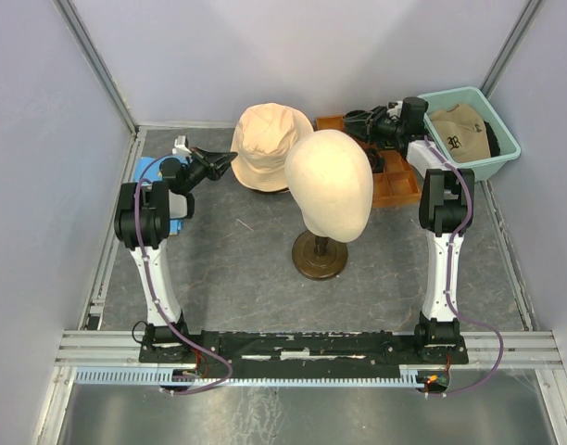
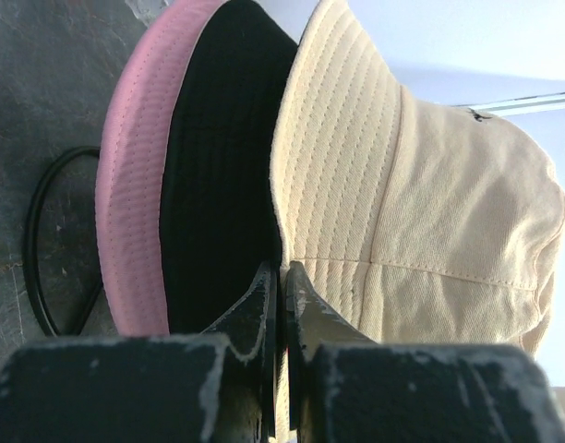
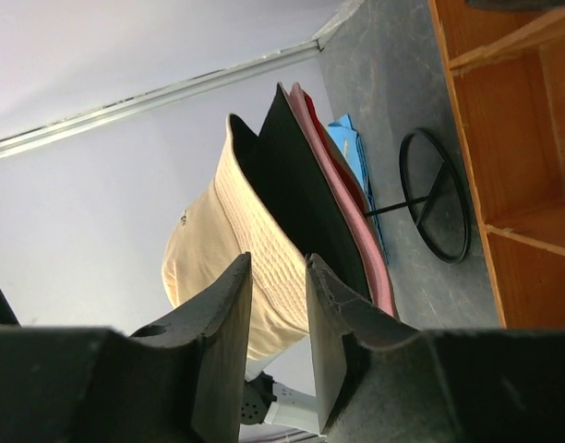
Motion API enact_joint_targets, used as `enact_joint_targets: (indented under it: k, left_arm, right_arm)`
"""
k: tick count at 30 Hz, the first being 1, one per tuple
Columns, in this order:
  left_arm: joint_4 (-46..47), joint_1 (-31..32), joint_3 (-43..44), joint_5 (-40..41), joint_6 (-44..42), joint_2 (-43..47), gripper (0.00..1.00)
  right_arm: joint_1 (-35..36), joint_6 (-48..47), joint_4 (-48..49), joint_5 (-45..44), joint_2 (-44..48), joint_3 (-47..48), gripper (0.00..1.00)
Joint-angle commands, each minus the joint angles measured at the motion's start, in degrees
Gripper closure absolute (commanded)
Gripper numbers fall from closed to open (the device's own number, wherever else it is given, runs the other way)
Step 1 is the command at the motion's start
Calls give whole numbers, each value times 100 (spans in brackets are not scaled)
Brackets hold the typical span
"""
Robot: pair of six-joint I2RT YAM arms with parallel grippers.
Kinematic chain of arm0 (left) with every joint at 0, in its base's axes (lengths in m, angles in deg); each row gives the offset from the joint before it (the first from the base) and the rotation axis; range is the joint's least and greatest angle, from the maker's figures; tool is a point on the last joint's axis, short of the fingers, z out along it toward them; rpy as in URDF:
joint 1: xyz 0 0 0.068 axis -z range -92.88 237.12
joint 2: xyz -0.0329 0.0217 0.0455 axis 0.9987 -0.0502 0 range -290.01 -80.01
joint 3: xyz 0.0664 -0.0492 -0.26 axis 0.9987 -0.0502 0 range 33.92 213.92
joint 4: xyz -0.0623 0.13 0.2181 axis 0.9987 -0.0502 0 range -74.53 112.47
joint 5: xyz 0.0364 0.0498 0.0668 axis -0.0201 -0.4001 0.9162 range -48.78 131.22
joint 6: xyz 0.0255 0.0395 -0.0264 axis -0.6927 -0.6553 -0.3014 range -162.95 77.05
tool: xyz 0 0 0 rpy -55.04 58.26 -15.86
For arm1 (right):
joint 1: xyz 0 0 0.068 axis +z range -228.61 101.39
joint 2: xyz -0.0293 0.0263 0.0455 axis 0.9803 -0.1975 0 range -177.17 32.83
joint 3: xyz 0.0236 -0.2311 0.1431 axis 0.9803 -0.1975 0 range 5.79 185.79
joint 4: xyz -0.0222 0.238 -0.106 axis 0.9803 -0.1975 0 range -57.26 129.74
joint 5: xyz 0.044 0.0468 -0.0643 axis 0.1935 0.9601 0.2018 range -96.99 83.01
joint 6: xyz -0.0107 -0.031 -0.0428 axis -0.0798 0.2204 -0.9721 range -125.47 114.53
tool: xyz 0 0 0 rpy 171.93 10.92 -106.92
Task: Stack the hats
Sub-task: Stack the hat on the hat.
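A beige hat [image 1: 265, 144] lies at the back of the table, on top of a black layer [image 2: 218, 166] and a pink hat [image 2: 130, 185]. My left gripper [image 2: 282, 272] is shut at the beige hat's [image 2: 421, 203] near brim, whose edge runs into the slit between its tips; seen from above, this left gripper [image 1: 230, 160] meets the brim's left side. A tan cap with a black emblem [image 1: 459, 130] sits in the teal tub [image 1: 508, 148]. My right gripper [image 3: 278, 263] is open and holds nothing, facing the hat pile [image 3: 218, 249] from the right.
The cream mannequin head [image 1: 330, 185] on its brown stand rises at the table's middle. An orange wooden tray [image 1: 395, 184] lies under the right arm. A blue cloth [image 1: 152, 173] and a black wire ring [image 3: 435, 194] lie by the hat pile.
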Motion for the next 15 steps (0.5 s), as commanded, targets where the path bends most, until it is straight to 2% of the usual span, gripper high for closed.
enact_joint_targets:
  k: [1,7,15]
  left_arm:
    - [318,-62,-111,218,-444,420,97]
    - [523,-72,-511,459,-542,715,97]
    - [1177,-77,-1131,648,-318,717,97]
  right_arm:
    - [120,52,444,363,479,-241,62]
    - [212,635,1356,583,446,-480,58]
    - [476,76,377,790,395,-359,57]
